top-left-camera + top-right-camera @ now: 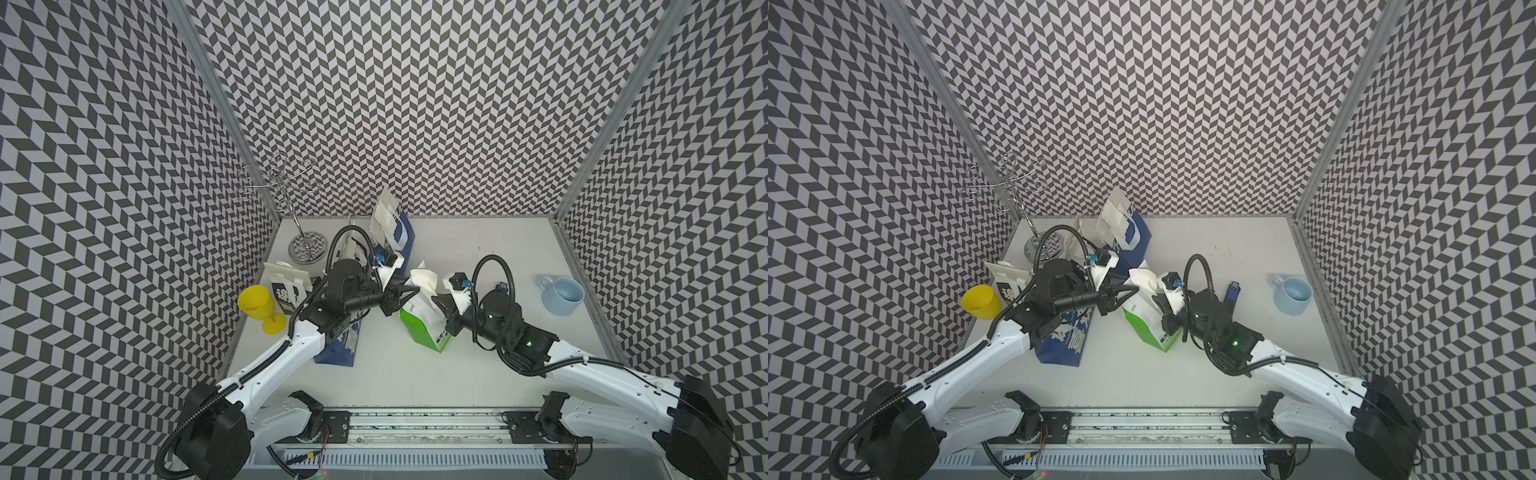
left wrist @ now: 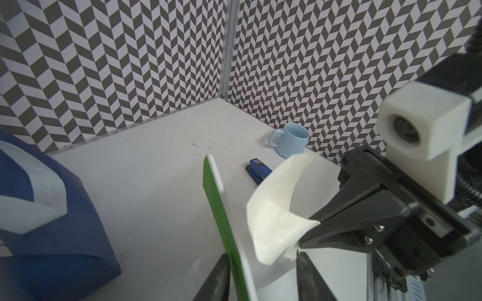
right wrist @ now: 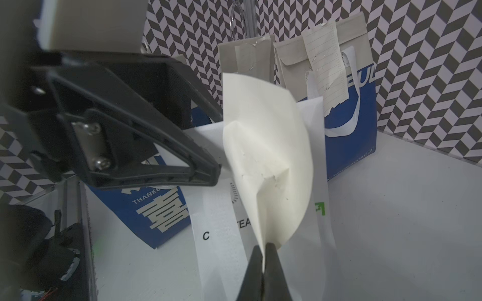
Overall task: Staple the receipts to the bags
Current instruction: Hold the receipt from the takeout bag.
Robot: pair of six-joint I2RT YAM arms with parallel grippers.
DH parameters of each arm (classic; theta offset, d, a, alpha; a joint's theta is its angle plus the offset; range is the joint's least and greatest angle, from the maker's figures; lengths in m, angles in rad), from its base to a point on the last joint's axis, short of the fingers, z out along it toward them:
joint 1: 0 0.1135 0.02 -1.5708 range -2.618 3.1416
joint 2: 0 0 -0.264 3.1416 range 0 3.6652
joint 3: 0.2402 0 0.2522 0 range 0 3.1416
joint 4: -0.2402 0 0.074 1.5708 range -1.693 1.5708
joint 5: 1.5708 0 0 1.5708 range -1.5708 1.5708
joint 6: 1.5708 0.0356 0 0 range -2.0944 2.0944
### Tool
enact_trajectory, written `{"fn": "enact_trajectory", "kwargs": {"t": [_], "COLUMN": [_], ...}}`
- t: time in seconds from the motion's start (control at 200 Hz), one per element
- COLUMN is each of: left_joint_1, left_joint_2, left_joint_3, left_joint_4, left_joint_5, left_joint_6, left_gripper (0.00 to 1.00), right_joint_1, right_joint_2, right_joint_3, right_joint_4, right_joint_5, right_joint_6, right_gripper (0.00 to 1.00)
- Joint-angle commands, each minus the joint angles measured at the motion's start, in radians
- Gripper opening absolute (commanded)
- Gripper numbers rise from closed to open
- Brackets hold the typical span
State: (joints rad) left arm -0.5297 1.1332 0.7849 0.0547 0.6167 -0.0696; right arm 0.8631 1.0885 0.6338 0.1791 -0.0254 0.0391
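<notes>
Right pincer (image 3: 264,250) clamps the receipt (image 3: 268,156), seemingly light and easily creased, by one edge. Left pincer (image 2: 262,256), jaws apart, straddles the green bag (image 2: 216,208) at its stiffer rim.

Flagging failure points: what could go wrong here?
The right hand pinches the receipt only by its edge; it could slip or tear. The stapler lies on the table, so fetching it may cost a hold. The open left hand straddles one wall of the green bag and might tip it.
</notes>
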Motion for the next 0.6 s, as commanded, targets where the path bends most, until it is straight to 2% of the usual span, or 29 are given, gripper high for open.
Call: {"fn": "enact_trajectory", "kwargs": {"t": [0.0,0.335,0.476,0.596], "left_joint_1": [0.001,0.000,-0.001,-0.003], "left_joint_2": [-0.021,0.025,0.030,0.031], "left_joint_3": [0.034,0.060,0.066,0.067], "left_joint_4": [-0.036,-0.058,-0.071,-0.080], "left_joint_5": [0.048,0.043,0.044,0.043], "left_joint_6": [0.037,0.039,0.043,0.042], "left_gripper": [0.43,0.36,0.20,0.20], "right_joint_1": [0.011,0.028,0.028,0.028], "right_joint_2": [0.014,0.038,0.035,0.023], "right_joint_3": [0.017,0.027,0.025,0.020], "right_joint_4": [0.006,-0.035,-0.027,-0.012], "right_joint_5": [-0.077,-0.040,0.000,0.051], "right_joint_6": [-0.031,-0.061,-0.053,-0.031], "right_gripper": [0.00,0.00,0.00,0.00]}}
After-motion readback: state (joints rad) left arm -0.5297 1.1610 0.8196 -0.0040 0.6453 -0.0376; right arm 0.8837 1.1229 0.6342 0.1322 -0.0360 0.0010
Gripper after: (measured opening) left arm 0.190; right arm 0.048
